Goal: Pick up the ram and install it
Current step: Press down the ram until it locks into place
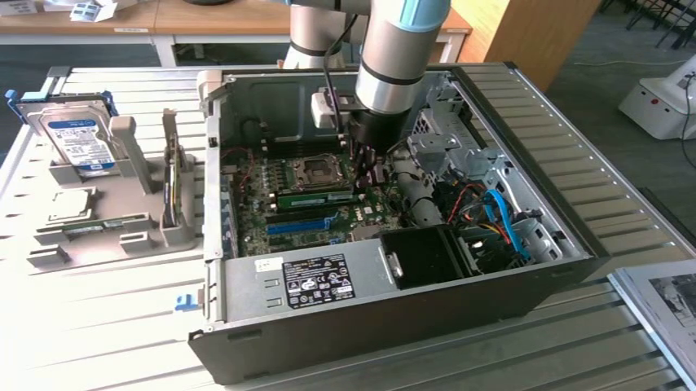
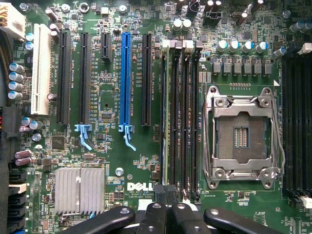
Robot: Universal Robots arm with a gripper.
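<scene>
The ram point(image 1: 315, 196) is a long green stick standing in a memory slot of the motherboard point(image 1: 272, 220), inside the open computer case. In the wrist view the ram point(image 2: 166, 112) shows edge-on in the slot nearest the blue expansion slot point(image 2: 126, 78). My gripper point(image 1: 364, 165) reaches down into the case at the ram's end on the exterior view's right. Seen from the wrist, the gripper point(image 2: 165, 192) has its black fingers point(image 2: 155, 214) pressed together, right over that end of the stick. Whether the tips touch the ram I cannot tell.
An empty processor socket point(image 2: 242, 136) lies beside the memory slots. Case walls point(image 1: 544, 163), a drive cage, cables point(image 1: 495, 216) and the power supply point(image 1: 315, 281) hem in the board. At the exterior view's left a grey holder point(image 1: 130, 236) carries a hard drive point(image 1: 77, 138) and a silver chip point(image 1: 68, 204).
</scene>
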